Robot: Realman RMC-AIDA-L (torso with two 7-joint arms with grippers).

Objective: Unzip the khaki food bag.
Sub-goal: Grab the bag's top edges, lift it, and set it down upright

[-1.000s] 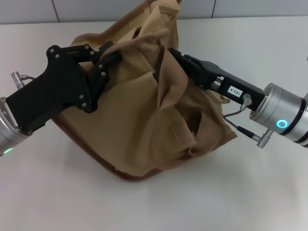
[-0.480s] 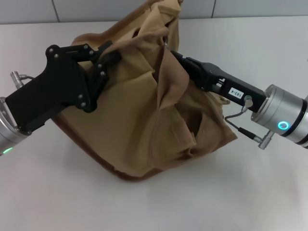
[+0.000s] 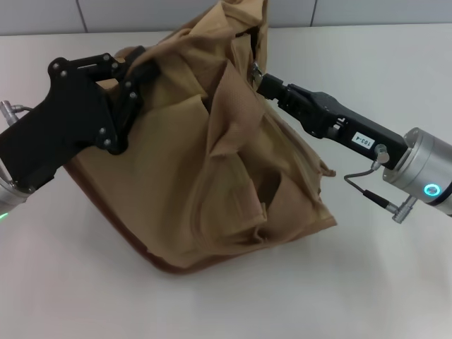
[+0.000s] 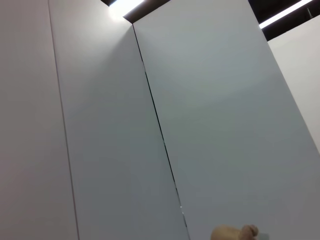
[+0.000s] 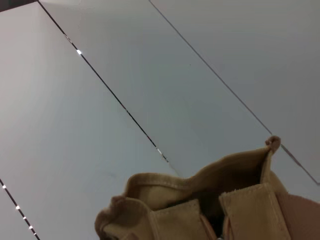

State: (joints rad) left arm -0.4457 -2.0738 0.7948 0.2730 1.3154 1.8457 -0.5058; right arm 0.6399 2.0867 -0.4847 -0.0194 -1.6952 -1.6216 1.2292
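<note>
The khaki food bag [image 3: 191, 183] lies tilted and crumpled on the white table, its brown-trimmed base [image 3: 166, 265] toward the front. My left gripper [image 3: 135, 62] is shut on the bag's upper left corner and holds it up. On the other side, my right gripper [image 3: 260, 81] reaches the bag's top edge from the right, its fingers together at the small silver zipper pull [image 3: 252, 69]. The right wrist view shows the bag's top rim [image 5: 200, 197] with a dark gap in it. Only a scrap of tan cloth [image 4: 234, 233] appears in the left wrist view.
The white table [image 3: 367, 282] runs around the bag on all sides. A grey panelled wall [image 3: 141, 14] stands close behind the bag's top.
My left gripper has pulled the bag's corner left and slightly up, and the whole bag has shifted left. My right gripper has drawn back to the right along the top edge.
</note>
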